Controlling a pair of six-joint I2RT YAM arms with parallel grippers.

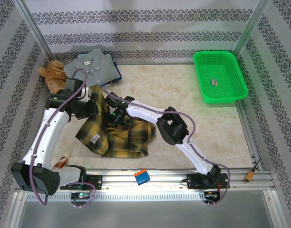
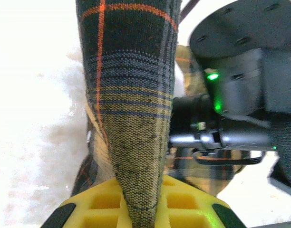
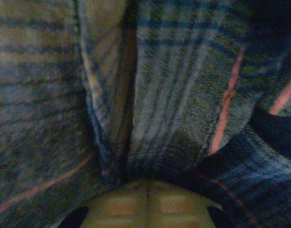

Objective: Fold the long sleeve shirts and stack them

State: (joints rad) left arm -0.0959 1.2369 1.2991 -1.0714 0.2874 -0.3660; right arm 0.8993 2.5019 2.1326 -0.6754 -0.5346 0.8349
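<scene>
1. The left hand [image 2: 138,202] is seen nearly closed, and a strip of the plaid shirt [image 2: 131,95] is pinched between its yellow fingers [image 2: 188,202]. From the grip the cloth runs up to the top of the wrist view.
2. In the overhead view the left hand [image 1: 91,105] is seen above the tabletop [image 1: 207,128]. That edge of the plaid shirt [image 1: 121,137] is held up, while the rest lies crumpled below the hand and to its right.
3. The right hand [image 3: 148,202] is seen fully closed, its two pads meeting along a thin seam. Folds of the plaid shirt [image 3: 183,95] are gathered at its tips, so a fold is taken to be nipped there.
4. From above, the right hand [image 1: 116,116] is seen lowered onto the shirt, just beside the left hand and to its right.
5. A grey shirt [image 1: 91,64] is seen lying beyond the left hand, with a blue shirt [image 1: 118,75] showing from under its edge.
6. A teddy bear [image 1: 53,76] is seen touching the grey shirt, beyond the left hand and to its left.
7. A green basket [image 1: 219,76] is seen well apart from both hands, far to the right of the right hand.
</scene>
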